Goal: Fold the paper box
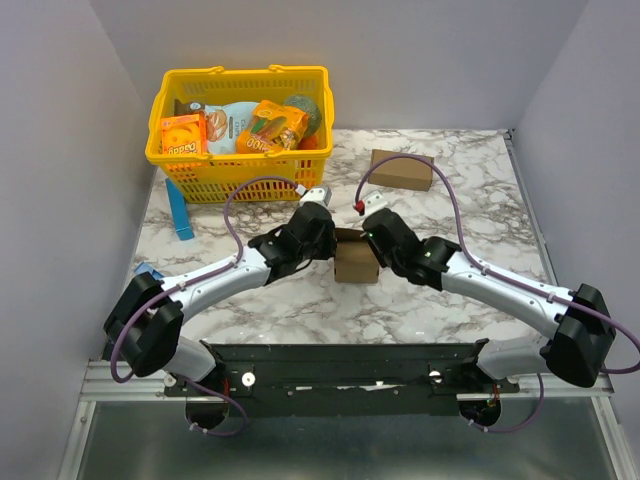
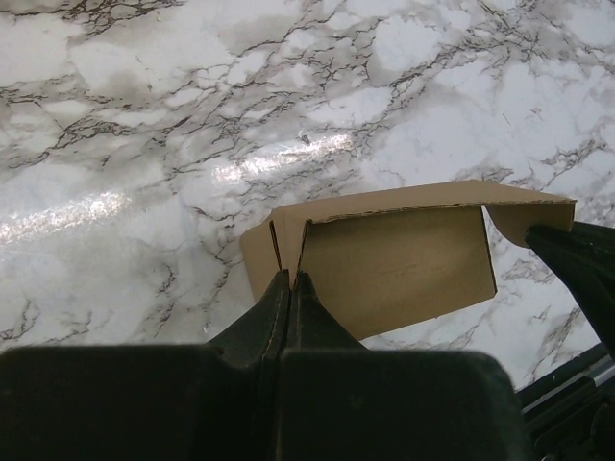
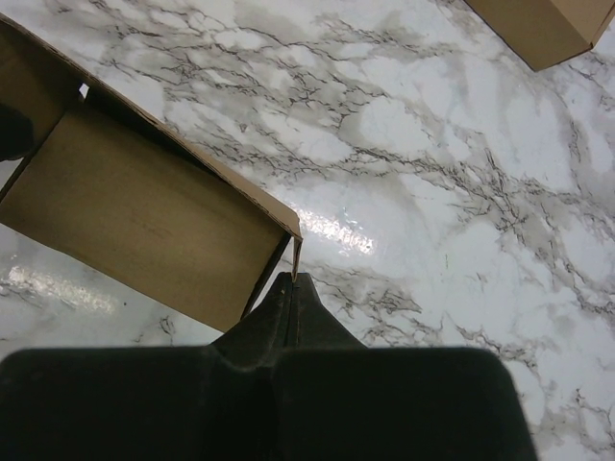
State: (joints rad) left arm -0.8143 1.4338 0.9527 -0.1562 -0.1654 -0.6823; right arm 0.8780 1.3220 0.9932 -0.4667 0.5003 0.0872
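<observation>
The paper box (image 1: 356, 262) is a small brown open carton standing in the middle of the marble table, between both arms. My left gripper (image 1: 328, 238) is shut on the box's left wall. In the left wrist view its tips (image 2: 291, 277) pinch a thin cardboard edge of the box (image 2: 394, 259). My right gripper (image 1: 373, 238) is shut on the right wall. The right wrist view shows its tips (image 3: 295, 279) clamped on the corner edge of the box (image 3: 135, 211). The box's open inside faces both wrist cameras.
A yellow basket (image 1: 235, 178) with orange snack boxes stands at the back left. A longer brown carton (image 1: 402, 170) lies at the back right, its corner (image 3: 543, 24) showing in the right wrist view. A blue strip (image 1: 180, 210) lies left, by the basket.
</observation>
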